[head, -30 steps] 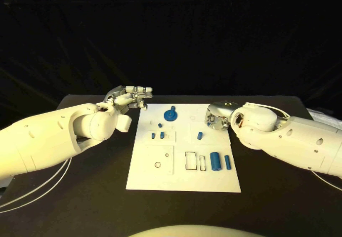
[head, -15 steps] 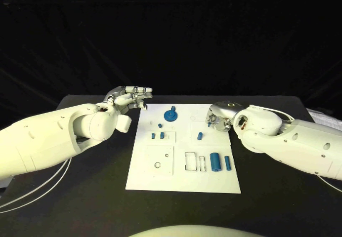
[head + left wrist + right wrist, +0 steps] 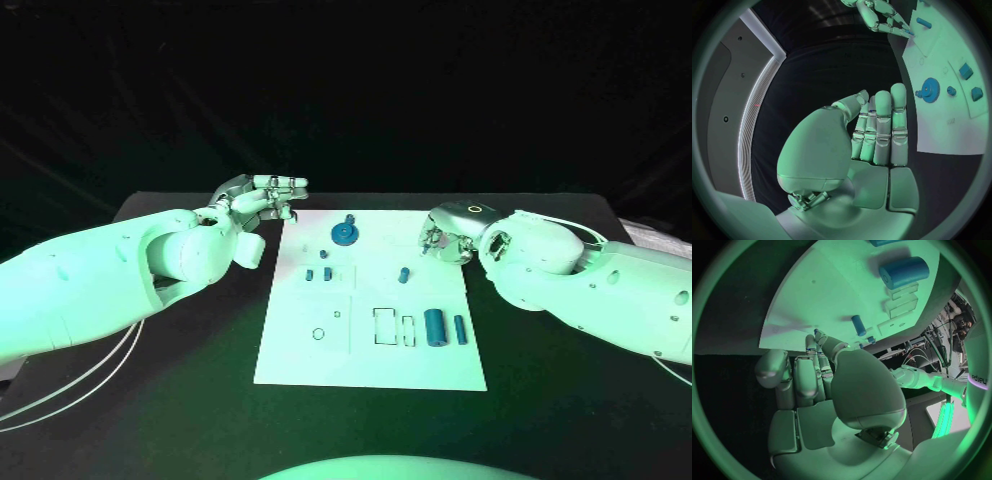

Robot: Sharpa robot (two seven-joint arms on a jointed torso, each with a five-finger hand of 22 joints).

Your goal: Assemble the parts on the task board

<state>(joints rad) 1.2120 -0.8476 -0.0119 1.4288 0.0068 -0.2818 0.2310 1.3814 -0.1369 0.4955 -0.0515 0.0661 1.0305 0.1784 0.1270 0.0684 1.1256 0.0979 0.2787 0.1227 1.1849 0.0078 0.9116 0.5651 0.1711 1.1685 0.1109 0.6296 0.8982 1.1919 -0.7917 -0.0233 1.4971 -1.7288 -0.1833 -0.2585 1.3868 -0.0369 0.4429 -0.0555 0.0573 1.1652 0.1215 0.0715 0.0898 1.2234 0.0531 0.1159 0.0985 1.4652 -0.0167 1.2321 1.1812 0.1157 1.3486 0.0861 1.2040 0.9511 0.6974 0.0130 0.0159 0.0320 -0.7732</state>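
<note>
The white task board lies mid-table. On it are a blue gear, several small blue pegs such as one at mid-board, and a thick blue cylinder by a thinner one. My right hand hovers at the board's far right edge, thumb folded onto its fingertips, where a small blue part seems pinched. My left hand is off the board's far left corner. Its fingers lie side by side with the thumb against them, and I see nothing in them.
The black table surrounds the board, with bare room on both sides and in front. Rectangular outlines and recesses mark the board's near half. The left wrist view shows the gear and my right hand beyond it.
My right arm has shifted a little to the right while its hand stays at the board's right edge. The left arm has not moved.
</note>
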